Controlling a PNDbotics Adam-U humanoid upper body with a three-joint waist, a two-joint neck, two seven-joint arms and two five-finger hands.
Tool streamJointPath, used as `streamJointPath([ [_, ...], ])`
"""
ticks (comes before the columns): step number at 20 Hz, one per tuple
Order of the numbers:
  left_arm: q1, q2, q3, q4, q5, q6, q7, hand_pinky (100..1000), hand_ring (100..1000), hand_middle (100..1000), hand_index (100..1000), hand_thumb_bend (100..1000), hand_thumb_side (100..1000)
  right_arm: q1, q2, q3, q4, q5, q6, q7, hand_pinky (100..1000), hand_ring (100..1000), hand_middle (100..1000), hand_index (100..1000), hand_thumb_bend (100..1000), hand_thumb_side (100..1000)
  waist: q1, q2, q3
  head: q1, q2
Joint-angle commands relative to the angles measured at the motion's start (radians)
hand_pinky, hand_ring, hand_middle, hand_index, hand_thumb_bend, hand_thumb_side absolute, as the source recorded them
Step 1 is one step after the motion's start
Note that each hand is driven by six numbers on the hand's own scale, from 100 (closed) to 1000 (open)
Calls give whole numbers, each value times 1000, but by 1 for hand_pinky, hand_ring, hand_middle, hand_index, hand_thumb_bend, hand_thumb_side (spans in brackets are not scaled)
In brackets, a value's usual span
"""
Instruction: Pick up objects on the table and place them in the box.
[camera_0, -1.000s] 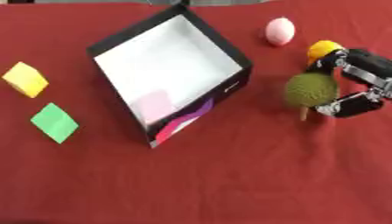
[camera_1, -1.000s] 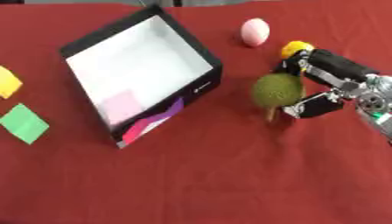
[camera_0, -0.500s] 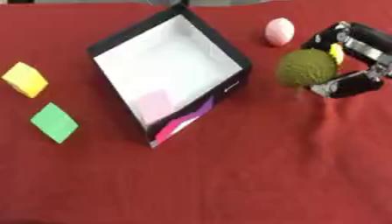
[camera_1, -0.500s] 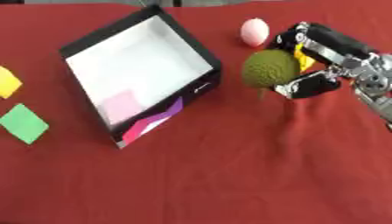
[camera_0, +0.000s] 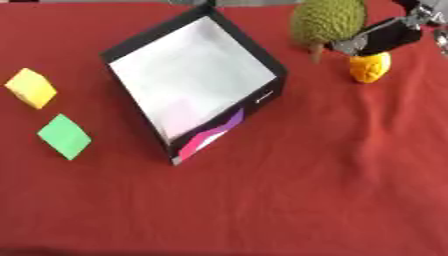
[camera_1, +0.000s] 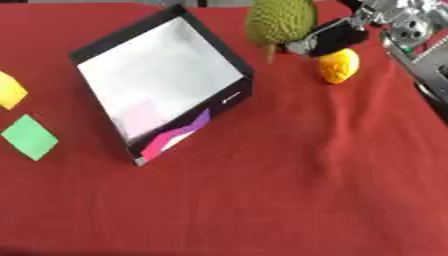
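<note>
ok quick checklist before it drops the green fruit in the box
1. Fruit in hand: ok. The right hand has its fingers round the green fruit, which is off the table.
2. Fruit over the box: not ok. It hangs beyond the far right corner of the box, not above the opening.
3. Box open: ok. White inside shows; a pale pink block lies in it.
4. Path clear: ok. Only red cloth lies between fruit and box.
5. Orange thing: ok. It sits on the table right under the hand, away from the box.
6. Left hand: cannot tell, not in view.
</note>
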Motion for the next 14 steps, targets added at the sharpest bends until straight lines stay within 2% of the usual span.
streamJointPath([
  [1,-15,64,-1,-48,-27,0,2,705,854,688,730,100,641,-60,24,1,61,29,-19,2,674,391,373,653,376,100,-3,-34,13,-25,10],
  [8,-39,94,-24,-113,-59,0,-12,711,851,689,733,100,614,-156,100,3,225,99,-54,4,680,396,377,658,351,100,-15,-19,88,-70,-12],
  [14,-59,82,-41,-124,-46,10,-32,709,854,689,731,100,634,-200,149,-5,334,174,-91,-15,690,407,388,667,336,100,-31,1,119,-99,-32],
])
